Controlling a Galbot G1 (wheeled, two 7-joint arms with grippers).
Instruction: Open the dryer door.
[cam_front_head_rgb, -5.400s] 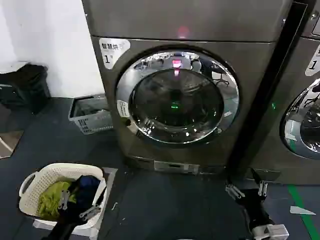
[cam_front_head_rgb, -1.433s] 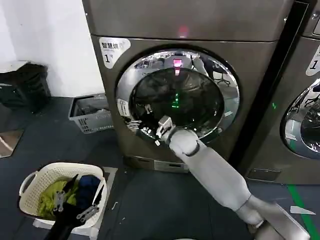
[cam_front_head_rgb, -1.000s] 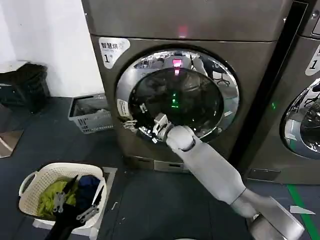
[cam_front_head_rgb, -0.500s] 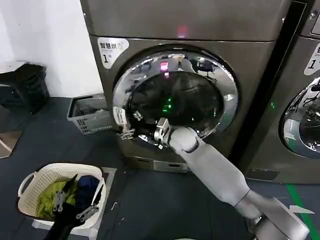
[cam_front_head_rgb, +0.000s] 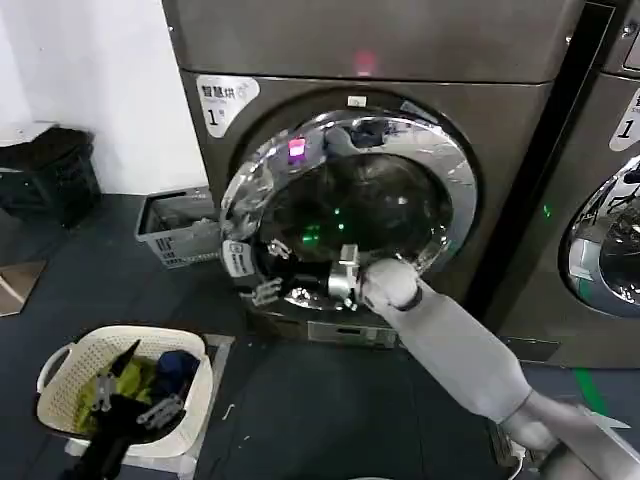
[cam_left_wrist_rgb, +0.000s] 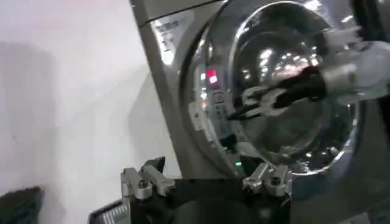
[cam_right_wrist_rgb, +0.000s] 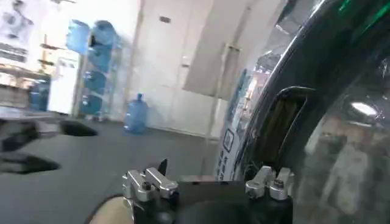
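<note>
The right gripper (cam_front_head_rgb: 272, 272) sits at the lower left rim of the dryer door (cam_front_head_rgb: 345, 205), its fingers (cam_front_head_rgb: 265, 293) spread apart around that edge near the small white sticker (cam_front_head_rgb: 236, 257); whether they actually press on the rim I cannot tell. Its pale arm runs down and away from the door toward the lower right. The door itself, chrome-rimmed with dark domed glass, stands slightly ajar on the front of the grey dryer (cam_front_head_rgb: 370, 60), its left edge swung a little out from the body. From the left wrist view the same gripper (cam_left_wrist_rgb: 253, 102) shows reaching across the door's glass. The left gripper (cam_front_head_rgb: 125, 395) hangs low, well left of the door and below it, fingers apart and holding nothing, over a white laundry basket (cam_front_head_rgb: 60, 365) of clothes. A grey crate (cam_front_head_rgb: 175, 235) stands on the floor just left of the dryer.
</note>
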